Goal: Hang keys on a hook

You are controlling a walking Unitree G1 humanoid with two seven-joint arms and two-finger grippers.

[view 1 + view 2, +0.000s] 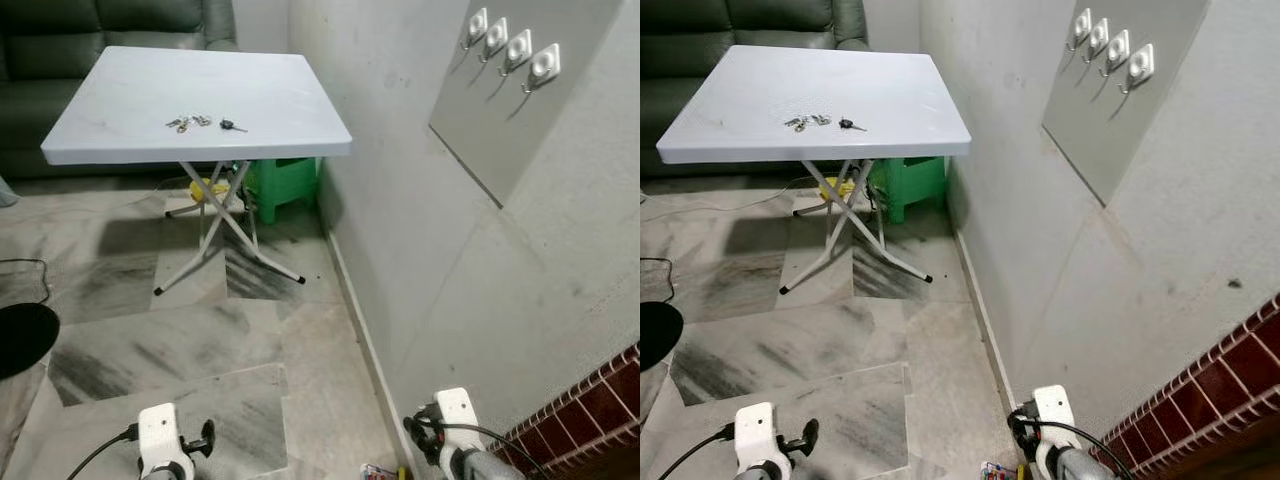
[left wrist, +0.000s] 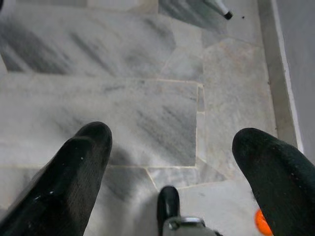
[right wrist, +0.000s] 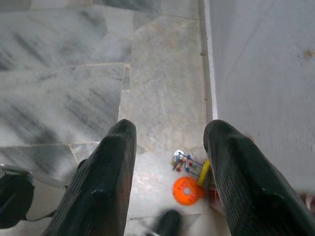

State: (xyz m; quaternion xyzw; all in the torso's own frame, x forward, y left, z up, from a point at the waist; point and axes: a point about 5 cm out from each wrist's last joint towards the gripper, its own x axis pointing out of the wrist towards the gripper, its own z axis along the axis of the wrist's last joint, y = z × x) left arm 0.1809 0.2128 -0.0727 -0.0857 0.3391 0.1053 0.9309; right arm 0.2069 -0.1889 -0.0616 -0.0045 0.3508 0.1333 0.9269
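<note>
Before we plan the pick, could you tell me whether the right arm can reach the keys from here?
Probably not: the keys lie on the table well ahead, while the right gripper hangs low over the floor.

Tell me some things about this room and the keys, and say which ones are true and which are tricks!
1. The keys lie on the white folding table. True.
2. Keys already hang on one of the wall hooks. False: all four hooks are bare.
3. The left gripper has its jaws shut on the keys. False: its jaws are open, above the marble floor.
4. The right gripper has open jaws, with an orange toy on the floor below. True.
5. A green stool stands under the table. True.
</note>
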